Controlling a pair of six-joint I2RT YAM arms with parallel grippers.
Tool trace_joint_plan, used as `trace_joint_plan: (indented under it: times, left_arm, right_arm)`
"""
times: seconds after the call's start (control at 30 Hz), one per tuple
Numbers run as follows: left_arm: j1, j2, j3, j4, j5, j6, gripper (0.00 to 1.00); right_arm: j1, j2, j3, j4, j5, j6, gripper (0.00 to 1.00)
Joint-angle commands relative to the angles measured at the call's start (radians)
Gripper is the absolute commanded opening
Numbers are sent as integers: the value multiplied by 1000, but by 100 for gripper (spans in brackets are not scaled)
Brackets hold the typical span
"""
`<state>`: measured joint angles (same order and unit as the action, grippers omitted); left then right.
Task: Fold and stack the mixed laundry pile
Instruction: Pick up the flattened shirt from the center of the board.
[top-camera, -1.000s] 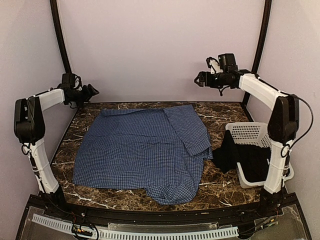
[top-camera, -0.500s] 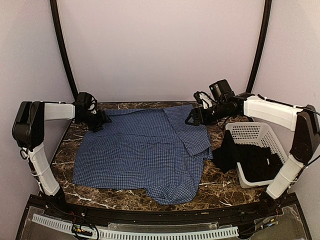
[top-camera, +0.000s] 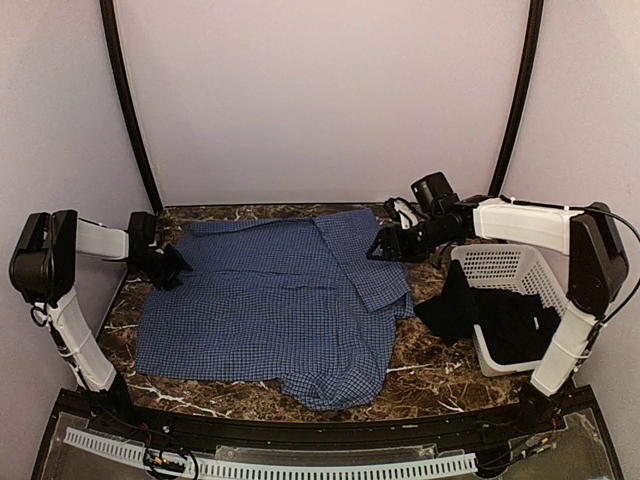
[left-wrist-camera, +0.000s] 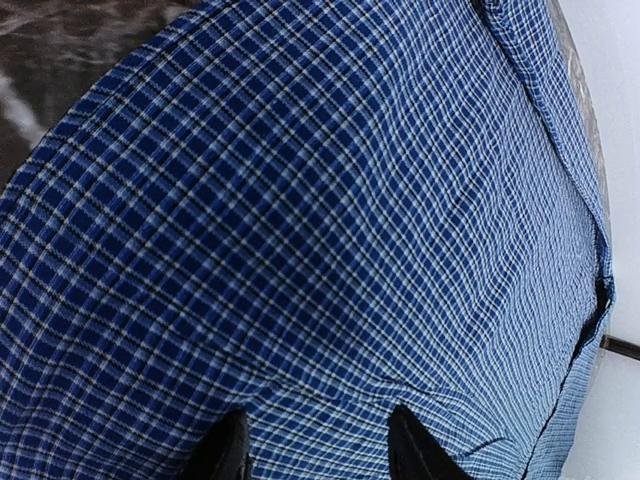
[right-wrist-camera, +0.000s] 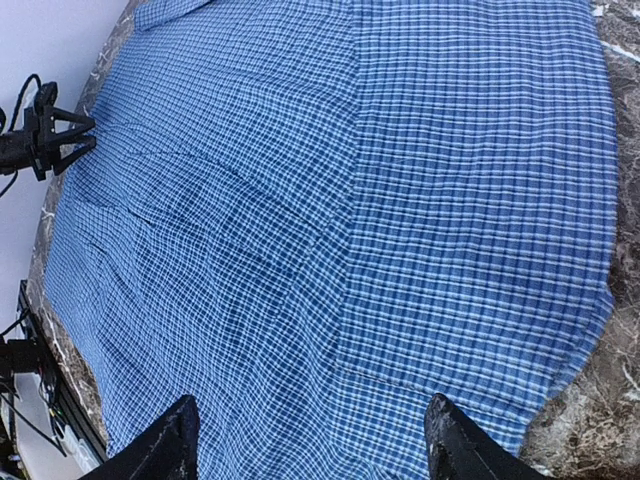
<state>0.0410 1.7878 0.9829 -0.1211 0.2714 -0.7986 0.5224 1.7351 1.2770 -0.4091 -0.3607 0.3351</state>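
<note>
The blue-and-white checked shirt (top-camera: 270, 290) lies spread flat across the marble table, one front panel folded over at its right. My left gripper (top-camera: 163, 266) sits low on the shirt's far left edge. In the left wrist view its jaws (left-wrist-camera: 320, 450) stand partly apart on the checked cloth (left-wrist-camera: 300, 220), and a small ridge of cloth rises between them. My right gripper (top-camera: 385, 245) hovers wide open over the shirt's upper right part (right-wrist-camera: 300, 200), with nothing between its fingertips (right-wrist-camera: 172, 440). The black garment (top-camera: 450, 300) hangs out of the basket over its left rim.
The white perforated basket (top-camera: 500, 257) stands at the right edge of the table, under the right arm. Bare dark marble (top-camera: 440, 370) shows in front of the shirt and between shirt and basket. Pale walls close in the back and both sides.
Both arms came down from high at the back to the shirt. The left gripper narrowed and slid left, and the shirt shifted slightly left with it. The right gripper stayed wide.
</note>
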Motion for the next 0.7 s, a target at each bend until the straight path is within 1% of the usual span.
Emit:
trace_joint_plan:
  times: [0.0, 0.1, 0.3, 0.37, 0.5, 0.6, 0.67]
  left_arm:
    - [56, -39, -81, -58, -71, -49, 46]
    - [67, -64, -118, -36, -63, -54, 45]
    - [67, -106, -107, -12, -4, -25, 49]
    - [66, -124, -92, -24, -11, -11, 50]
    - [65, -161, -69, -33, -11, 21, 52]
    - [62, -174, -48, -32, 3, 52, 54]
    - [56, -175, -36, -35, 5, 62, 54]
  right_arm:
    - [-39, -81, -9, 32, -42, 45, 74]
    - [-45, -124, -51, 40, -41, 76, 74]
    - [-48, -153, -132, 68, 16, 163, 72]
    - [-53, -124, -134, 54, 37, 166, 69]
    - [-61, -60, -136, 32, 60, 159, 59]
    - [-63, -35, -147, 54, 70, 163, 57]
    - [-64, -19, -144, 70, 54, 163, 54]
